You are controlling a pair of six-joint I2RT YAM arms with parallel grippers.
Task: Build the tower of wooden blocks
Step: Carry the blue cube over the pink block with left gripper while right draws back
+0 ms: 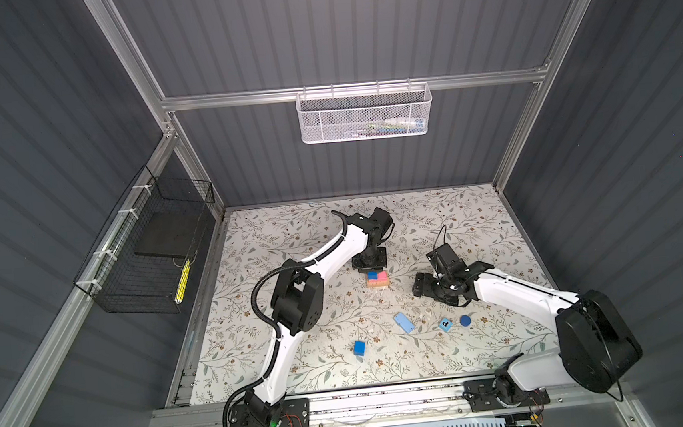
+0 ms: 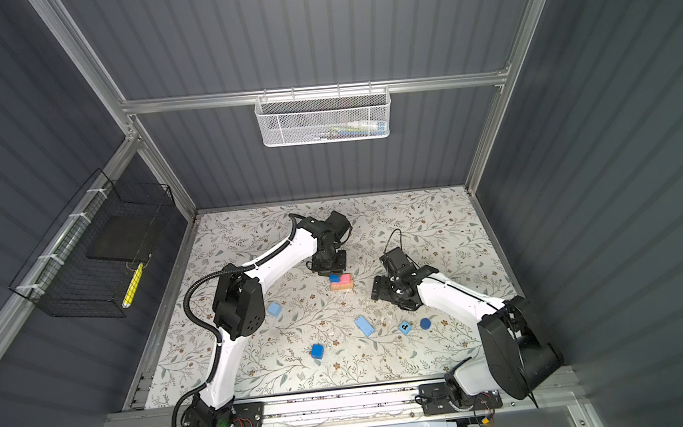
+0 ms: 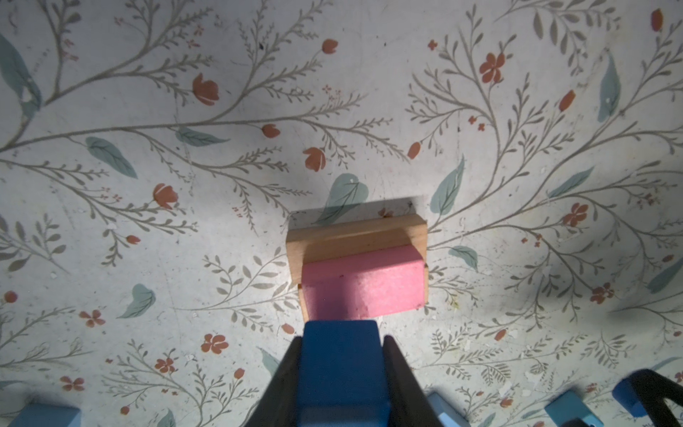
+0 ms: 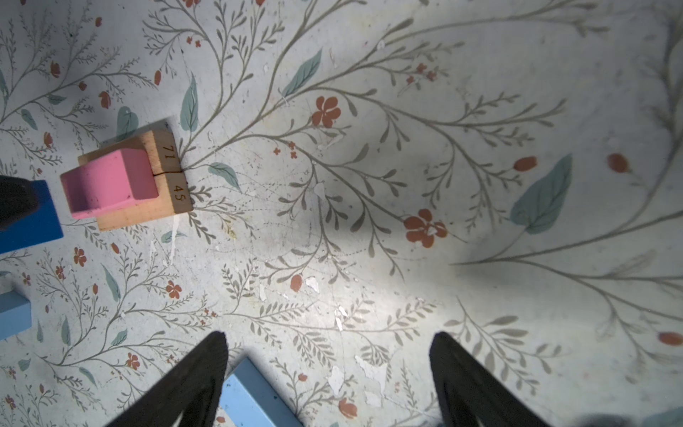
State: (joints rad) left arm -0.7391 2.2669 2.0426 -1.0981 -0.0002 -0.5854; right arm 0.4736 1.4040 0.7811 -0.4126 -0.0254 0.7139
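Two tan bars point(image 1: 378, 284) lie side by side on the table, and a pink bar point(image 1: 383, 276) lies on top of them. My left gripper point(image 3: 342, 338) is shut on a dark blue cube point(image 3: 342, 369). It holds the cube right beside the pink bar point(image 3: 364, 283), over the tan bars point(image 3: 354, 236). Whether the cube point(image 1: 373, 275) rests on them is hidden. To the right of the stack, my right gripper point(image 4: 329, 340) hangs open and empty over the table. A light blue bar point(image 4: 255, 395) lies by one of its fingers.
Loose blocks lie nearer the front: the light blue bar point(image 1: 404, 322), a dark blue cube point(image 1: 359, 348), a lettered light blue cube point(image 1: 446, 324) and a dark blue cylinder point(image 1: 465, 320). Another light blue cube point(image 2: 274, 309) sits by the left arm's elbow.
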